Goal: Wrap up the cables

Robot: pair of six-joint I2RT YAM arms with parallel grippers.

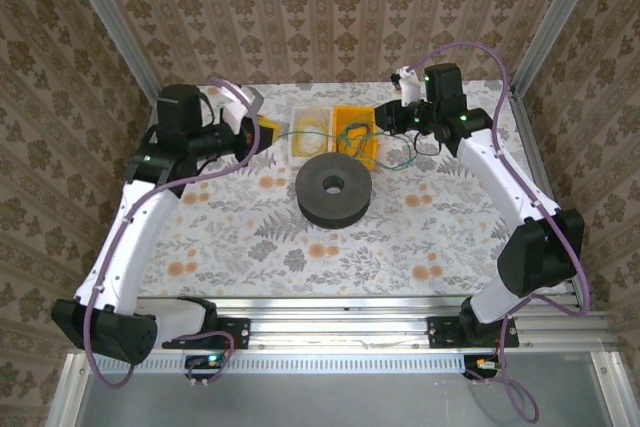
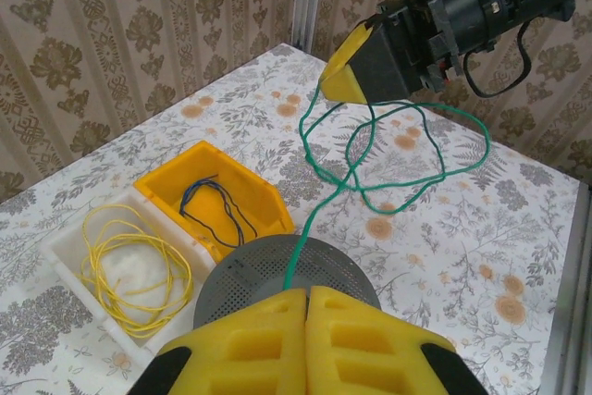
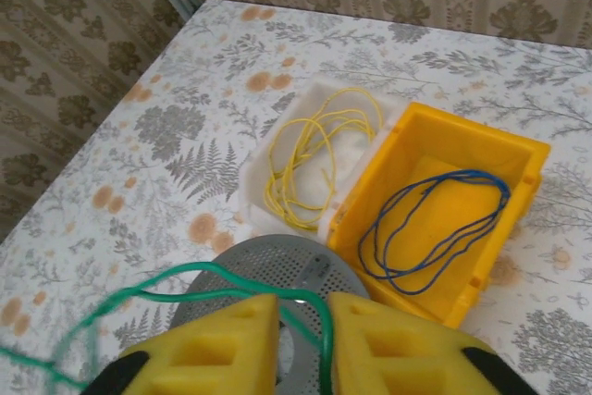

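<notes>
A green cable (image 2: 326, 193) leaves the pads of my left gripper (image 2: 306, 295), which is shut on its end. It rises over the spool, makes loose loops (image 2: 435, 150) above the table, and reaches my right gripper (image 2: 355, 75). In the right wrist view the green cable (image 3: 222, 270) passes through the gap of my right gripper (image 3: 303, 314), whose fingers stand apart, open. From above, the left gripper (image 1: 262, 133) and right gripper (image 1: 383, 117) flank the two bins. A blue cable (image 3: 435, 224) lies coiled in the yellow bin (image 3: 518, 150). Pale yellow cable (image 3: 305, 159) lies in the white bin (image 3: 254, 187).
A wide black spool (image 1: 333, 192) with a grey perforated top (image 2: 242, 279) stands mid-table, just in front of the bins (image 1: 300, 147). Aluminium posts and patterned walls close in the back and sides. Bare flowered tabletop (image 1: 250, 237) lies toward the arm bases.
</notes>
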